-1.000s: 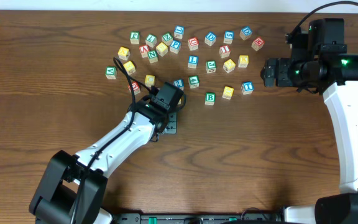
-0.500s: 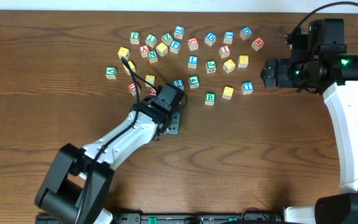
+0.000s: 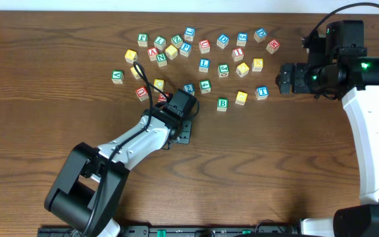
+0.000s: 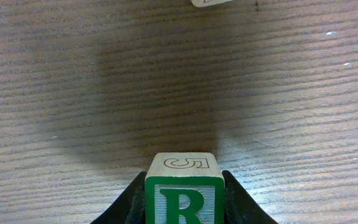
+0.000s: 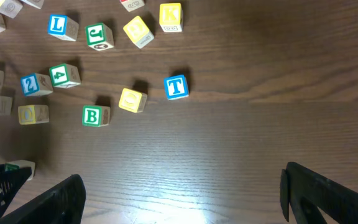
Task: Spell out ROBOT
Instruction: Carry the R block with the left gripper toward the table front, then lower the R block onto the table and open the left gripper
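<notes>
While the left jaws clench the R cube [image 4: 184,194] over the worktop [image 4: 166,74], the right jaws stand released, apart from the B cube [image 5: 92,116], yellow cube [image 5: 132,99] and T cube [image 5: 176,86] in a row

The tabletop [image 3: 45,79] is dark brown wood grain, finely ridged up close, with a soft sheen low in the right wrist view. The R cube [image 4: 183,186] is pale, smooth bare wood, and its front face is painted green and white. The T cube [image 5: 176,86] has a blue-painted face on the same light wood. The left gripper [image 4: 184,205] has matt black fingers [image 4: 236,204]. The arm shells [image 3: 374,131] look like smooth, slightly glossy white plastic.
</notes>
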### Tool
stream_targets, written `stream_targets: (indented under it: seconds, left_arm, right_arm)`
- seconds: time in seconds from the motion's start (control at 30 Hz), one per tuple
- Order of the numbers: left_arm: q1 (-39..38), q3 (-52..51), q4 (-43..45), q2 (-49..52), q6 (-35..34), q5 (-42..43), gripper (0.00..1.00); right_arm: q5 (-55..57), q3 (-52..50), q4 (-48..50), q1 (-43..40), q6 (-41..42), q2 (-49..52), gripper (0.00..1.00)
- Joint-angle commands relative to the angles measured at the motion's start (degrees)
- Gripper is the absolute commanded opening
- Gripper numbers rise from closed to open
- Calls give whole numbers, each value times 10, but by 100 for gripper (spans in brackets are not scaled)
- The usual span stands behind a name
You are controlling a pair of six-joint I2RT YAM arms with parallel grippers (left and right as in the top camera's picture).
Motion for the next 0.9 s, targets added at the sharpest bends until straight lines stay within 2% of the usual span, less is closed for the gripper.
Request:
stream_targets:
  seconds: [0.0, 0.07, 0.17, 0.63, 0.87]
  left_arm:
    - [0, -7, 0, 4, 10, 4, 32]
    - [0, -6, 0, 4, 10, 4, 43]
    - [0, -2, 1, 4, 10, 5, 47]
    - [14, 41, -42, -61, 29, 6, 47]
    - [18, 39, -45, -62, 36, 5, 47]
  right_arm:
    - [3, 0, -2, -8, -5, 4, 97]
    - [3, 0, -2, -8, -5, 4, 97]
    - [2, 0, -2, -8, -4, 4, 97]
    - [2, 0, -1, -7, -4, 4, 97]
    - [2, 0, -1, -7, -4, 4, 97]
